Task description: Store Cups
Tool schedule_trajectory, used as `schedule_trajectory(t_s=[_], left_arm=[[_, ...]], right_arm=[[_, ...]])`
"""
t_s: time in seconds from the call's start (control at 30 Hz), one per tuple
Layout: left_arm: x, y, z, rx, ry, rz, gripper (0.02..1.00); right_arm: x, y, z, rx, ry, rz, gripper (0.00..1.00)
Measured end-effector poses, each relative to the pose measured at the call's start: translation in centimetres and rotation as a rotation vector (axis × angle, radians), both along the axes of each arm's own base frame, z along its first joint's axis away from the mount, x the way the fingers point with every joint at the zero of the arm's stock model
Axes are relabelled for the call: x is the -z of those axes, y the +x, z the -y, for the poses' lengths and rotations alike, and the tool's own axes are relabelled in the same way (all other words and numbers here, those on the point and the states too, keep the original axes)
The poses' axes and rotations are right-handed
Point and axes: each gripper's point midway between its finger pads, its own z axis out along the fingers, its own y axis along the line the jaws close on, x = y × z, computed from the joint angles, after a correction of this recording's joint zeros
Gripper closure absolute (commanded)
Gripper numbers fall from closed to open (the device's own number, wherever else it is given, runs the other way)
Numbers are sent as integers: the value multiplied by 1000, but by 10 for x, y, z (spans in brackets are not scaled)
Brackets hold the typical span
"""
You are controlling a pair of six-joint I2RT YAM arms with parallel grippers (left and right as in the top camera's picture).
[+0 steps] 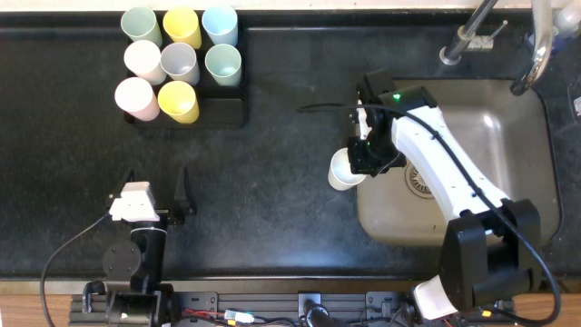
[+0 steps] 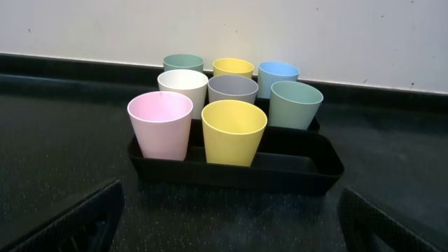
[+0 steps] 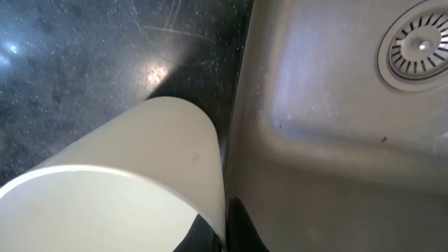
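Observation:
A black tray at the back left of the counter holds several upright cups: pink, yellow, white, grey, teal and blue ones. My right gripper is shut on a white cup, held tilted over the left rim of the sink. In the right wrist view the cup's mouth faces the camera, above the counter's edge. My left gripper stands open near the front left, facing the tray with nothing between its fingers.
The steel sink with its drain lies at the right. A faucet stands behind it. Dark countertop stretches between the tray and the sink.

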Motion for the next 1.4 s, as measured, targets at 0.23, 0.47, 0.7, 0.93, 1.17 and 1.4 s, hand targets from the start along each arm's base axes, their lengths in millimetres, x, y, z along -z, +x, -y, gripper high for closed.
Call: schedule_trajectory(t_s=[0.23,0.47,0.7,0.93,1.17,1.4], left_arm=[[0,0,0,0,0,0,18],[0,0,0,0,0,0,18],[0,0,0,0,0,0,18],[0,0,0,0,0,0,18],[0,0,0,0,0,0,18],[0,0,0,0,0,0,18]], right_arm=[[-8,8,-9,1,50,34,958],[-98,74,-51,-42,171,322,958],[-187,101,-120,-126,296,507,956],[-168,117,-184,-206,322,483,958],[-119,118,-212,-222,299,398,958],[-103,121,-221,-196,287,381,958]])
